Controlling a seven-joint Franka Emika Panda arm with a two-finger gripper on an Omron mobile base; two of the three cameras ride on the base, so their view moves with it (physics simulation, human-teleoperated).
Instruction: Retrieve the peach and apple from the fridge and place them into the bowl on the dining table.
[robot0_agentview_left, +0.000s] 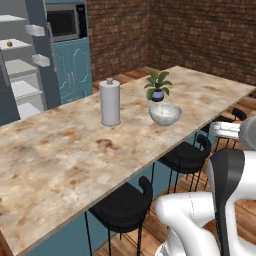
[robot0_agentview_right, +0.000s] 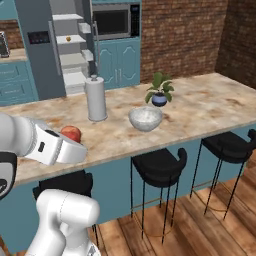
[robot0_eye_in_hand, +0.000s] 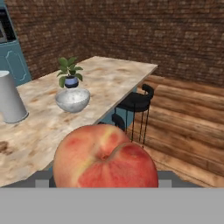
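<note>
Up close in the hand view, the peach (robot0_eye_in_hand: 105, 157) is seen gripped between the jaws of the gripper (robot0_eye_in_hand: 105, 181), filling the lower middle of that picture. From the right base view the same red fruit (robot0_agentview_right: 71, 133) is seen at the end of the white arm, above the near edge of the dining table (robot0_agentview_right: 200, 107). The bowl (robot0_agentview_right: 145, 118) is set on the marbled top, well apart from the held peach, with nothing seen inside it. Just behind the bowl a small blue plant pot (robot0_agentview_right: 159, 100) with green leaves is placed, and to its left a white cylinder canister (robot0_agentview_right: 96, 98) is stood upright. Beyond the table the fridge (robot0_agentview_right: 37, 50) is seen with 1 door open and its white shelves exposed; a small round fruit (robot0_agentview_left: 9, 44), too small to be named with certainty, is seen on an upper shelf. A microwave (robot0_agentview_right: 112, 21) is mounted in the teal cabinets beside it. Along the near side 3 black stools (robot0_agentview_right: 157, 167) are lined up under the table edge.
</note>
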